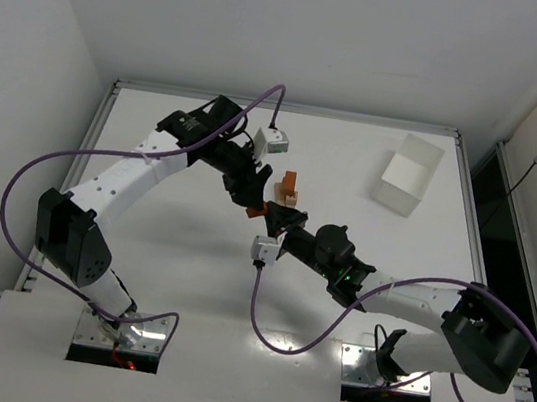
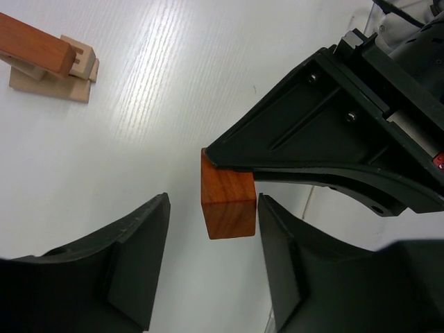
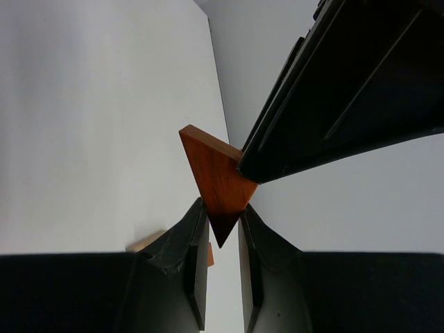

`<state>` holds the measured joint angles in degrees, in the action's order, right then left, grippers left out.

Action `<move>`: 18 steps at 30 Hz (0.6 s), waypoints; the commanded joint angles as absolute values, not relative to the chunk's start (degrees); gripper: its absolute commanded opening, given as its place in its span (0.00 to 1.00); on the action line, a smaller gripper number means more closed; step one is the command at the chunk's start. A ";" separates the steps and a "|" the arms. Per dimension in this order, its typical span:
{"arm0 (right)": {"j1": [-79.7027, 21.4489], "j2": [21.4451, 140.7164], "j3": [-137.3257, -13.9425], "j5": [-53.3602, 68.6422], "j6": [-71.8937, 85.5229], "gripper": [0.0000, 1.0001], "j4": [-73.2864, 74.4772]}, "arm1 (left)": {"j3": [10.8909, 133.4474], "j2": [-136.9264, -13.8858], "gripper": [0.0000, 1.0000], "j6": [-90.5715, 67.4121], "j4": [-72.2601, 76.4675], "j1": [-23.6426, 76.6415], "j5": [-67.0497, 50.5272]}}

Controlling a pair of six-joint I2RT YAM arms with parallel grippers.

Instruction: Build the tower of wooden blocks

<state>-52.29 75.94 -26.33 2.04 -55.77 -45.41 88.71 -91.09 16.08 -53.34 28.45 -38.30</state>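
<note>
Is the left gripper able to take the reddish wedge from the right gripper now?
Probably yes: the left gripper stands open astride the reddish wedge, whose free end sticks out of the shut right gripper, and nothing lies between.

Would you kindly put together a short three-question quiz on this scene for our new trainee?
1. True or false: the left pincer is shut on the reddish wedge.
2. Which one holds the wedge? A) left pincer B) right pincer C) neither
3. Fill in: in the top view, the white tray sits to the ____ of the partial tower.
Key: 1 false, its fingers stand open around the wedge; 2 B; 3 right.
</note>
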 commanded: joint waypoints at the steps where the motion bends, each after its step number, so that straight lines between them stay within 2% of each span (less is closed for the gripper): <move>1: -52.65 75.85 -28.65 1.93 -55.72 0.00 -49.57 | 88.16 -91.58 0.48 17.14 -52.56 29.09 -39.46; 13: -52.65 76.90 -29.27 0.88 -55.72 0.00 -50.10 | 88.68 -93.16 0.47 18.37 -54.14 29.62 -41.04; 14: -52.65 76.90 -29.27 0.88 -55.72 0.00 -50.10 | 88.68 -93.16 0.45 18.37 -54.14 29.62 -41.04; 15: -52.65 76.90 -29.27 0.88 -55.72 0.00 -50.10 | 88.68 -93.16 0.35 18.37 -54.14 29.62 -41.57; 17: -52.65 76.90 -29.27 0.88 -55.72 0.00 -50.10 | 89.21 -93.69 0.24 18.37 -54.14 29.62 -41.57; 18: -52.65 76.90 -29.27 0.88 -55.72 0.00 -50.10 | 89.21 -93.69 0.13 18.37 -54.14 29.62 -41.05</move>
<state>-52.29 76.97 -26.83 0.30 -55.79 -45.95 88.60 -93.67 16.91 -54.35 29.02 -40.23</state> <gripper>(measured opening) 0.153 0.305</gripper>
